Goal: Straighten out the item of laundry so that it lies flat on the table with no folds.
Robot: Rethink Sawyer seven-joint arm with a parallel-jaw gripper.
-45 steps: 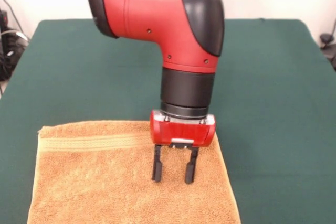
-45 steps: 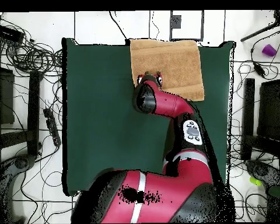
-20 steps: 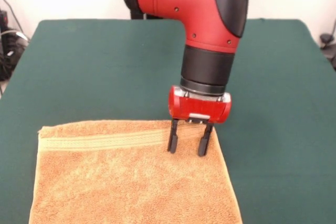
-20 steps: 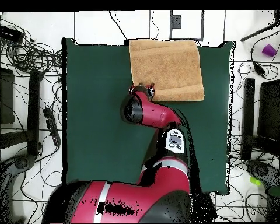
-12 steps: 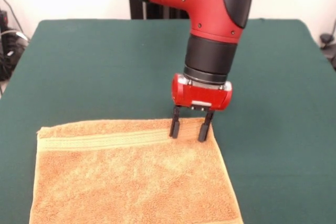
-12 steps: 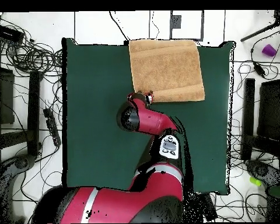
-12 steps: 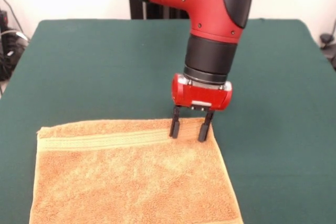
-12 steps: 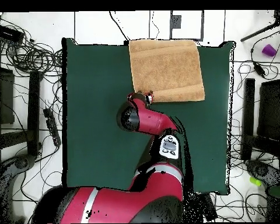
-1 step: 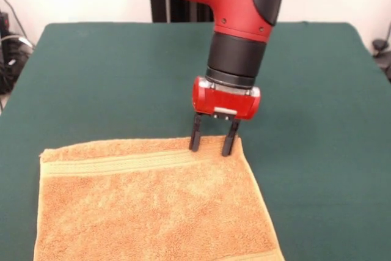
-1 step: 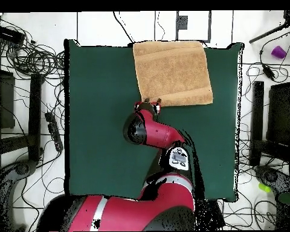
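— Since a moment ago, our tool (image 9: pixel 212 145) has slid back to the towel's (image 9: pixel 146 206) banded hem, fingers apart.

— Towel lies near flat at the bench (image 9: pixel 110 77) edge; we should press lightly, drag slowly.

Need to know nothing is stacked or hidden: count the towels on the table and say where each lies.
1. The single orange-tan towel lies spread on the green table, reaching its edge in the overhead view; the open gripper stands at the towel's banded edge. No second towel shows.
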